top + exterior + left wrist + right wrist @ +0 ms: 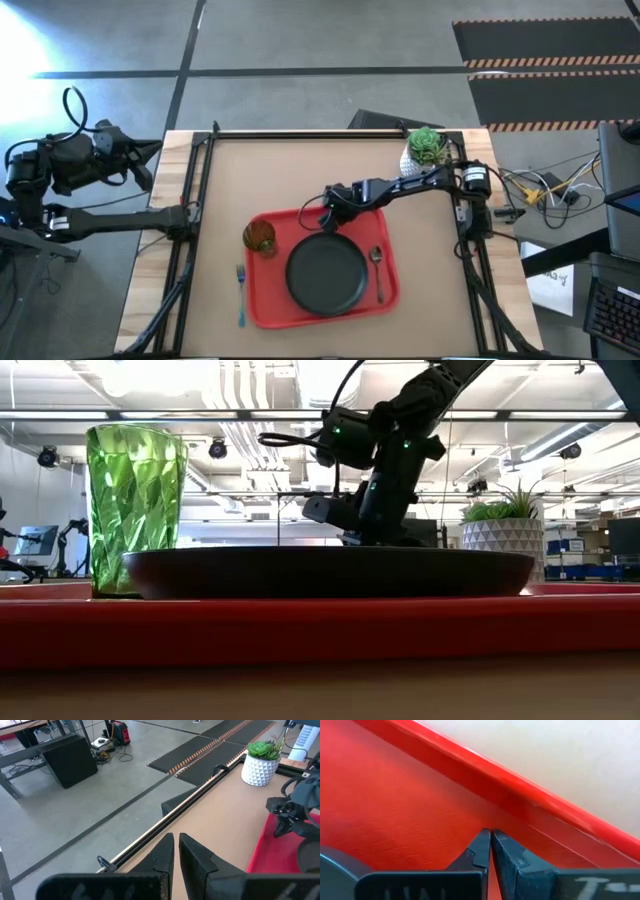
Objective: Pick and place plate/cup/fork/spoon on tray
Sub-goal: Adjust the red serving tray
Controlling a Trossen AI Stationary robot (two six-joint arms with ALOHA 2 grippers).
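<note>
High view count: one large rectangular bright red plastic tray (265, 310), one round matte black plate (326, 274), one translucent green tumbler cup (259, 237), one dark metallic spoon (378, 268), one fork with a light blue handle (241, 291), and one white patterned pot with a green plant (425, 149) are showing on one tan table (240, 170).
Tray contents: the plate is sitting in the middle of the tray, the cup is standing inside the tray's back left corner, and the spoon is lying along the tray's right side, just beside the plate.
Fork: it is lying on the table just off the tray's left edge, not on the tray.
Pot: it is standing well behind the tray, near the table's back right corner.
Right gripper (326, 213): it is reaching down over the tray's back edge, just behind the plate; the right wrist view is showing its fingertips (481, 851) pressed together over the red tray floor, gripping nothing.
Left gripper (176, 846): it is waiting off the table, well left of the tray, with its fingers nearly touching and nothing between them.
</note>
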